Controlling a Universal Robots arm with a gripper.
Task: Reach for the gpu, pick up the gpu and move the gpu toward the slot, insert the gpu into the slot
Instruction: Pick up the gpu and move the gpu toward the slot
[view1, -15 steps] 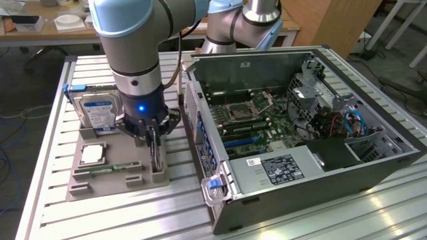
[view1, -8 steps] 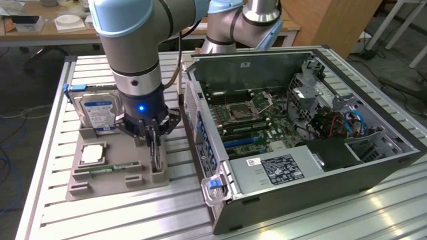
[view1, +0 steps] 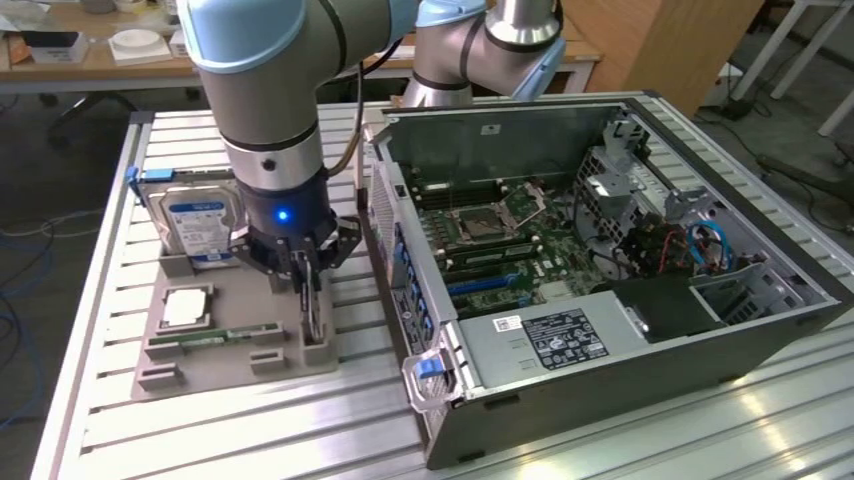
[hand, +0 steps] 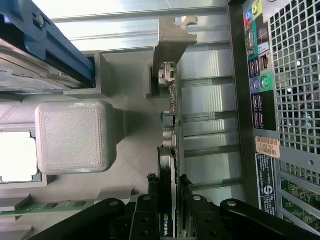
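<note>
**End effector clamped on the gpu in its grey holder**

At the exterior view's left, a blue-labelled hard drive (view1: 194, 225) stands upright at the back of a grey holder tray (view1: 227, 372). In front of it on the tray lie a square processor (view1: 184, 308) and a small green memory stick (view1: 214, 338). The tray rests on the slatted metal surface (view1: 200, 435).

Just right of these, the arm comes straight down over the tray's right edge. Its end effector (view1: 306, 268) is set narrow and closed on the top edge of the gpu (view1: 312, 312). The card stands on edge in the tray's holder.

In the wrist view the two black fingers (hand: 146, 215) sit tight against either face of the gpu (hand: 170, 150). Its silver end bracket (hand: 172, 40) is at the far end from the grip.

Further right stands the open computer case (view1: 641, 340), close beside the tray. Its motherboard is exposed, with blue slots (view1: 483, 285) near the middle, well apart from the card.
</note>
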